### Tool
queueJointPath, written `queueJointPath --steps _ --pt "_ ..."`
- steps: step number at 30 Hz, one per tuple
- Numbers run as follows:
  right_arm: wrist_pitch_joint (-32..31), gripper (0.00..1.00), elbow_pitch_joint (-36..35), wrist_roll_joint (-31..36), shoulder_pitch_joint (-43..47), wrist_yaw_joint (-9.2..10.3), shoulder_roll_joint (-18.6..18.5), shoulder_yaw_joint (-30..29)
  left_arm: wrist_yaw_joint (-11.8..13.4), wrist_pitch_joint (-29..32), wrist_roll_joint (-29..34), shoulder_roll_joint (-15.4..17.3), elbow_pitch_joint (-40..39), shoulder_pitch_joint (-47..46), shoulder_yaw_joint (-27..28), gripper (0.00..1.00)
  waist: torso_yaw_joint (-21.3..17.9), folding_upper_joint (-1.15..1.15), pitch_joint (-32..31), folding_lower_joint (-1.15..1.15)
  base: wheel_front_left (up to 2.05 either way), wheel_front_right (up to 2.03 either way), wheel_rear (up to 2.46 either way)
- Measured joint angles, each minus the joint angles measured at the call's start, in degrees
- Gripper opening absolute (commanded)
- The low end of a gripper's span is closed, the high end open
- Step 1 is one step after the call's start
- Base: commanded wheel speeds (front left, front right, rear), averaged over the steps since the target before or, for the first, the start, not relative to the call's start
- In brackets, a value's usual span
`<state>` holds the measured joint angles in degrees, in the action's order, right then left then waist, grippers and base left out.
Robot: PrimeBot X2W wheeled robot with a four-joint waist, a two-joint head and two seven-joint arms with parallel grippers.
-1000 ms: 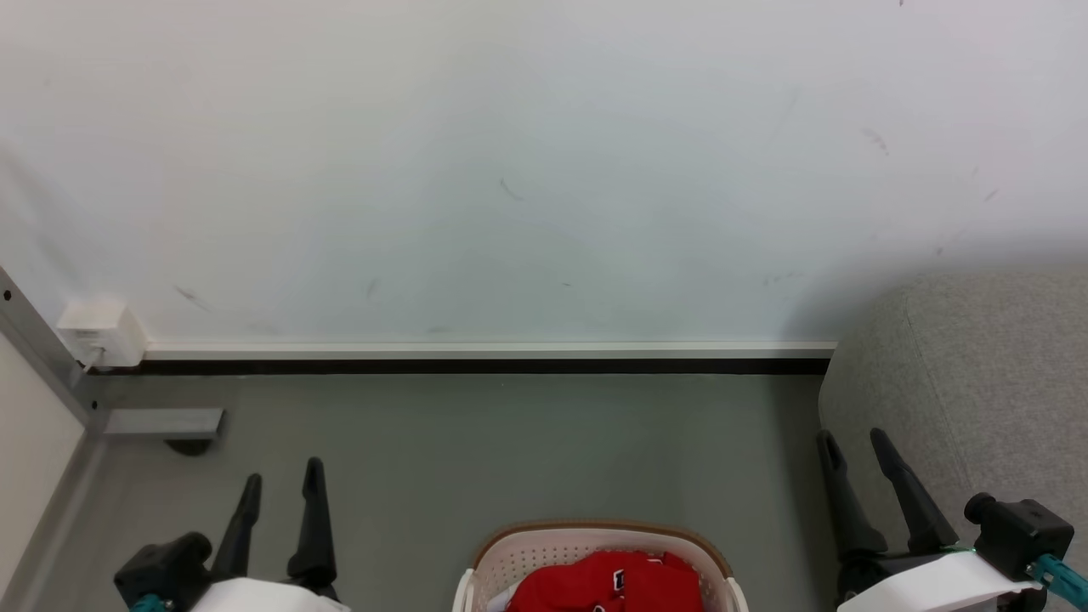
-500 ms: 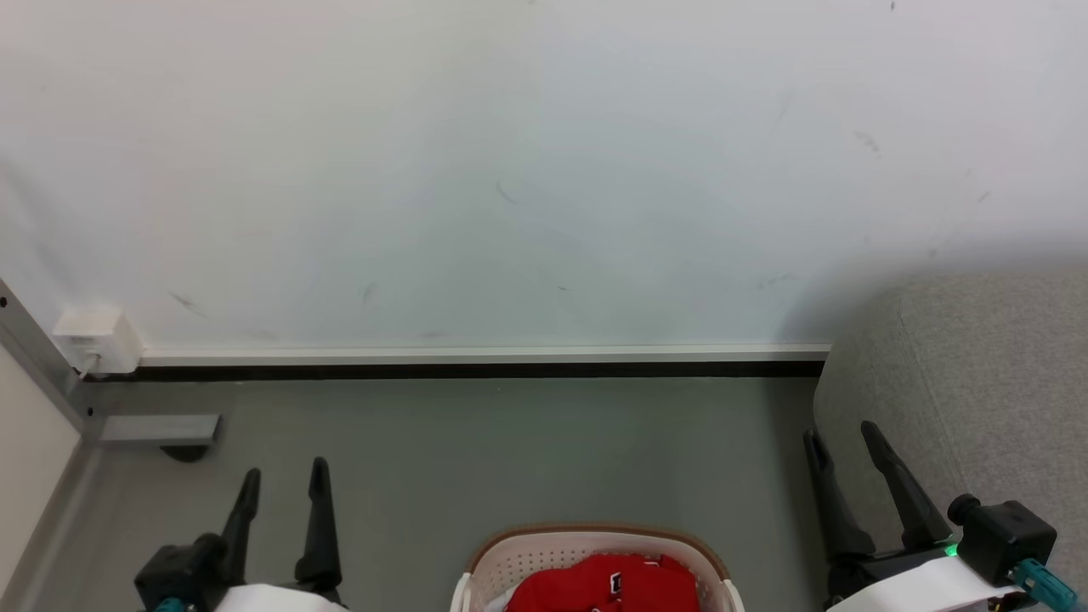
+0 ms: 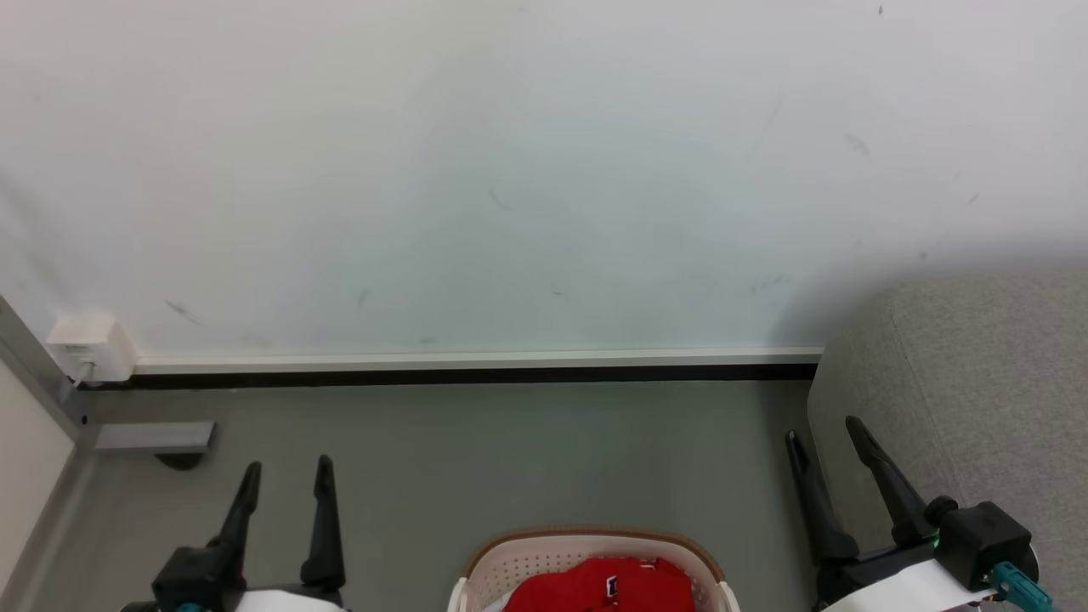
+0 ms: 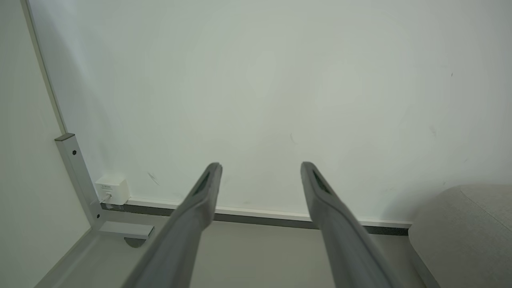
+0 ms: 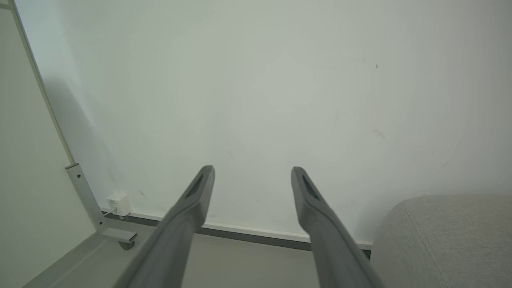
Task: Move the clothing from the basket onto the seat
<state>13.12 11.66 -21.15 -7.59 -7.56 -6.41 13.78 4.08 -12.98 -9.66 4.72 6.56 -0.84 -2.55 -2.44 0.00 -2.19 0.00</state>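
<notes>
Right, my left gripper point(image 3: 287, 466) and right gripper point(image 3: 823, 430), each with two dark fingers point(image 3: 323, 518), stand spread wide and hold nothing above the grey floor point(image 3: 510, 459). Between them the head view gives me the rounded cream-white perforated plastic basket point(image 3: 527, 563) with red jersey clothing point(image 3: 586, 588) heaped inside. Beside the right gripper sits the large grey fabric seat point(image 3: 977, 382); both wrist views look along their fingers to the white wall point(image 4: 256, 80) and that seat's corner.

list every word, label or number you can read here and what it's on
Nothing here reads clearly.
Dark, white-edged mark on the red jersey in the laundry basket: too small to read.
Printed label on the white wall box: blurred, unreadable.
</notes>
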Motion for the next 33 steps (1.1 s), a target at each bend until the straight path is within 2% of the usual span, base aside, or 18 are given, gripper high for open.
queueJointPath --steps 19,33 --pt "1.92 1.0 0.09 5.71 -0.34 0.0 -0.55 1.96 0.34 -2.15 8.22 -0.11 -0.83 0.3 -0.15 1.0 -0.43 0.0 -0.61 0.0 0.0 0.0 0.0" --pt "1.92 1.0 0.16 5.61 -0.46 0.0 -0.44 1.48 -0.42 -2.15 8.18 -0.45 -0.94 0.32 0.71 1.0 -0.79 0.0 -0.54 0.0 0.0 0.0 0.0"
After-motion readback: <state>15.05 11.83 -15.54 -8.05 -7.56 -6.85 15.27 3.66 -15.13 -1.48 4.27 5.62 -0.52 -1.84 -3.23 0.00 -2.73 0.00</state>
